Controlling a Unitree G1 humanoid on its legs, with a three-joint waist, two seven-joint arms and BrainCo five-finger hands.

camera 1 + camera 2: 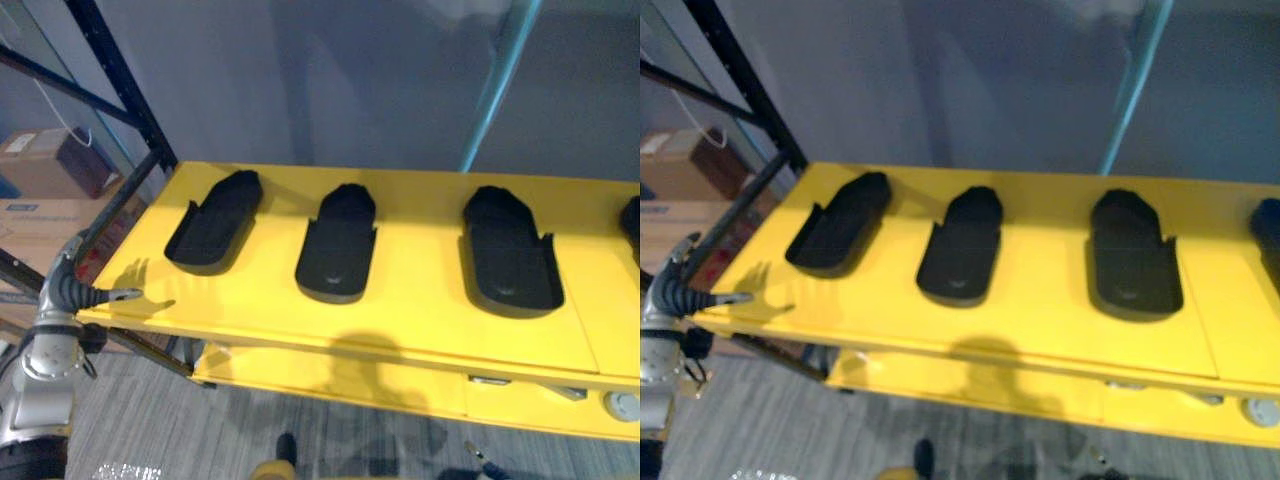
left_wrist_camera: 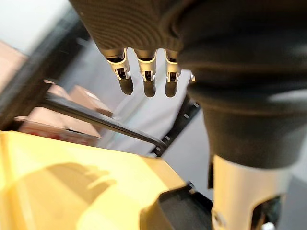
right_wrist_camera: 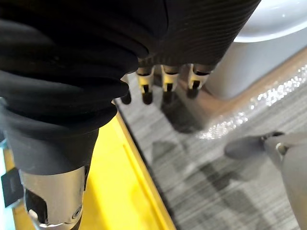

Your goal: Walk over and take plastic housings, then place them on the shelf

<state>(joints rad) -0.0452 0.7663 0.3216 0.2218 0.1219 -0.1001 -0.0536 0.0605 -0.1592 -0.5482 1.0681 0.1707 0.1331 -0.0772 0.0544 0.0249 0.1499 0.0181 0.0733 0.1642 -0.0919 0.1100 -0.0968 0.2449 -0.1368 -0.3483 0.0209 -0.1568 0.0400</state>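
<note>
four black plastic housings lie in a row on the yellow shelf (image 1: 420, 330), cavity side up and well apart from one another: the left housing (image 1: 213, 222) at about 10 o'clock in the head view, the second housing (image 1: 338, 245) near the centre, the third housing (image 1: 510, 250) at 2 o'clock, and a fourth housing (image 1: 632, 225) cut by the edge at 3 o'clock. each has its long axis running from the shelf's front edge toward the grey wall behind, the left one slanted a little to the right. the left hand (image 1: 110, 294) sits at 8 o'clock by the shelf's front left corner, its fingers (image 2: 148, 76) straight and relaxed with nothing in them; the left housing lies up and to the right of it, toward 2 o'clock, making this the nearer hand. the right hand (image 3: 165, 79) hangs low beside the shelf edge over the grey floor, fingers loose and empty. housings already lying on the shelf would fit either a pickup spot or finished placement.
</note>
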